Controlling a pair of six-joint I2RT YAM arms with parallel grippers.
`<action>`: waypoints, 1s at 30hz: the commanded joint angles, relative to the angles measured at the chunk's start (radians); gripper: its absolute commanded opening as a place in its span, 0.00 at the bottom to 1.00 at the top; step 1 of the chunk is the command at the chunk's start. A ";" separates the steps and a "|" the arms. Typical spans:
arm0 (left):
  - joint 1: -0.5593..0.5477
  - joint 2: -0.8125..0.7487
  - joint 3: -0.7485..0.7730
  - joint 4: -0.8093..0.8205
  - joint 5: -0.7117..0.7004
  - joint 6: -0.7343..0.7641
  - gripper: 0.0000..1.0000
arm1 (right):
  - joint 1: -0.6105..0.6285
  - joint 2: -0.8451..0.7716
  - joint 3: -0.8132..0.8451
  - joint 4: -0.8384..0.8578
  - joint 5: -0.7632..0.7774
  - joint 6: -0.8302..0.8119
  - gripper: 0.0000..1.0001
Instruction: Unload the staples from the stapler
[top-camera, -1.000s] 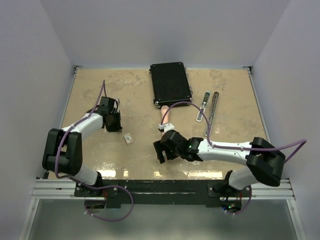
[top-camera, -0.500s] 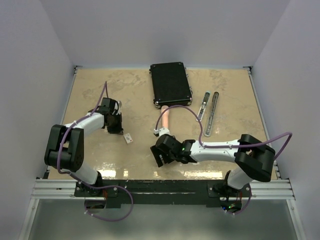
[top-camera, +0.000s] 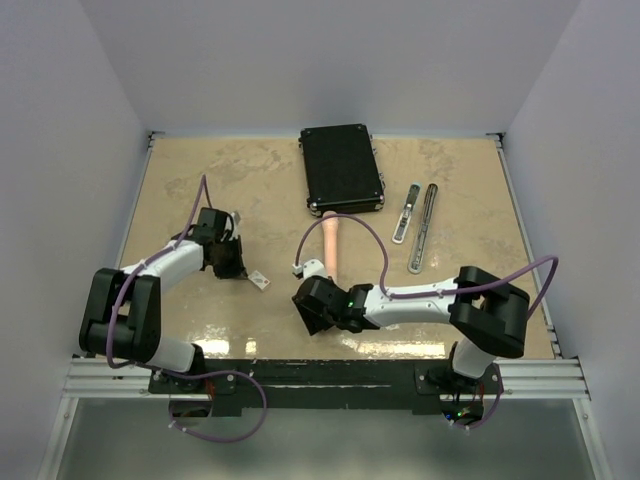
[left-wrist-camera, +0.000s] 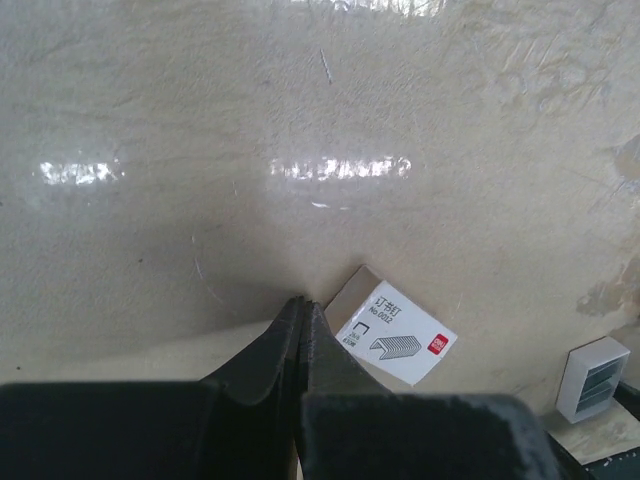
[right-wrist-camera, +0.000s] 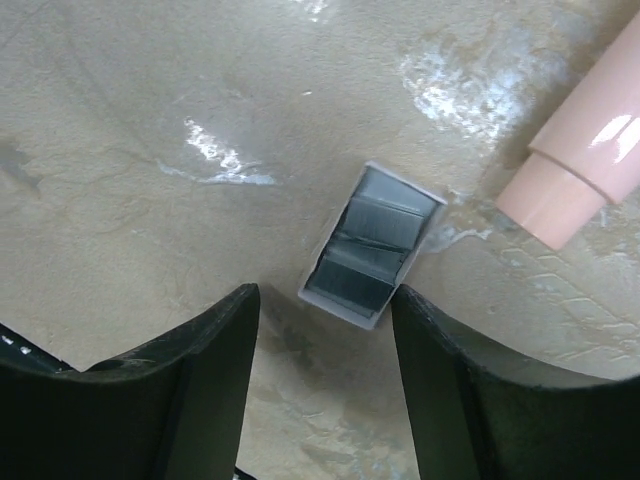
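The staples (right-wrist-camera: 370, 240) are grey strips lying in a small white box (right-wrist-camera: 336, 308) on the table. My right gripper (right-wrist-camera: 325, 300) is open just short of this box, one finger to either side of its near end and nothing between them. In the top view the box (top-camera: 298, 268) lies left of the stapler's pink handle (top-camera: 331, 245), with my right gripper (top-camera: 305, 295) over it, hiding it. My left gripper (left-wrist-camera: 300, 305) is shut on nothing, its tip at the edge of a white staple-label carton (left-wrist-camera: 395, 328). The left wrist view also shows the box (left-wrist-camera: 598, 378) at lower right.
A black case (top-camera: 342, 168) lies at the back centre. Two long metal utility knives (top-camera: 405, 212) (top-camera: 425, 228) lie to its right. The pink handle (right-wrist-camera: 580, 160) ends close to the box's far corner. A purple cable (top-camera: 360, 225) arcs over the handle.
My right gripper has moved left and nearer, and its jaws have narrowed. The white carton has hardly moved. My left gripper has edged toward the carton, still shut.
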 joint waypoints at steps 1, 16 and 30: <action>0.005 -0.096 -0.020 0.014 -0.021 -0.048 0.00 | 0.039 0.034 0.028 0.014 0.022 0.025 0.58; 0.022 -0.085 0.190 -0.022 -0.148 0.079 0.03 | 0.047 0.061 0.081 -0.087 0.078 0.238 0.68; 0.022 -0.111 0.124 0.020 -0.085 0.105 0.03 | 0.045 0.278 0.265 -0.138 0.136 0.161 0.76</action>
